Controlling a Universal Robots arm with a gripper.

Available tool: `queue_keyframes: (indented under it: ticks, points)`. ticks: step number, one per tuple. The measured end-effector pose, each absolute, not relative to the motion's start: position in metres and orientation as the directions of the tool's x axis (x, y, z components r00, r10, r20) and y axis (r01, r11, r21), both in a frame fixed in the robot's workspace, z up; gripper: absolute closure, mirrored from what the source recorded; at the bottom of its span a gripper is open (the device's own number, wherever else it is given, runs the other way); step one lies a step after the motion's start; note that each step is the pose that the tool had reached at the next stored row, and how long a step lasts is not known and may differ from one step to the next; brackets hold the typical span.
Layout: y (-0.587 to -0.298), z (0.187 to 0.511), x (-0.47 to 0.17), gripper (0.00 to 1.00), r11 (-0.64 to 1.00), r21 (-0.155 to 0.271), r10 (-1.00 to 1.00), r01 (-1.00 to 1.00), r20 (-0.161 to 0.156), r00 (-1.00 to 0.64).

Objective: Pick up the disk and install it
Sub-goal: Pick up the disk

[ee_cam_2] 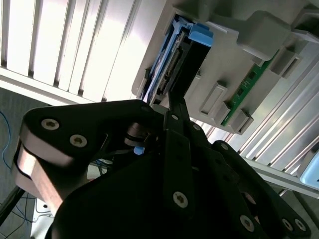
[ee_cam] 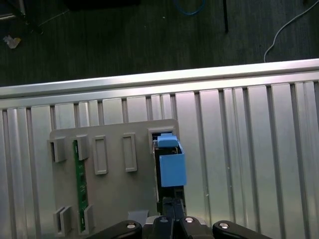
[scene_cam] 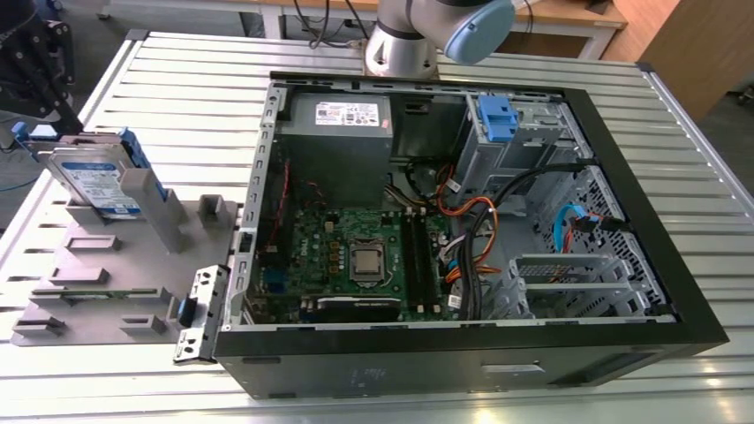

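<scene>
My claw (ee_cam_2: pixel 172 104), closed up, is by the upright disk (scene_cam: pixel 101 181); I judge it stiff, heavyish, shock-sensitive, best pinched across its blue carrier (ee_cam: pixel 172 168) edges.

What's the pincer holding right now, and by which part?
Cannot tell. The pincer is at the upper edge of the disk, which stands upright in the grey fixture.

The hand (ee_cam_2: pixel 172 103) hides the disk's (ee_cam_2: pixel 185 62) near end in both wrist views.
</scene>
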State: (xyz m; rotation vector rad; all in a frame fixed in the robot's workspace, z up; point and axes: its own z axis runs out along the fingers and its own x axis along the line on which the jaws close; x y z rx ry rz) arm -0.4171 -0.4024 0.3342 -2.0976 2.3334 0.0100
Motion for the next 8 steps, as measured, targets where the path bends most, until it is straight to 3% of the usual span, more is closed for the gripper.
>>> queue_keyframes:
  ticks: [8]
  points:
    - [-0.4024,0.3337,-0.4179,0.89,0.121,0.002,-0.993,-0.993,-0.006,-0.121]
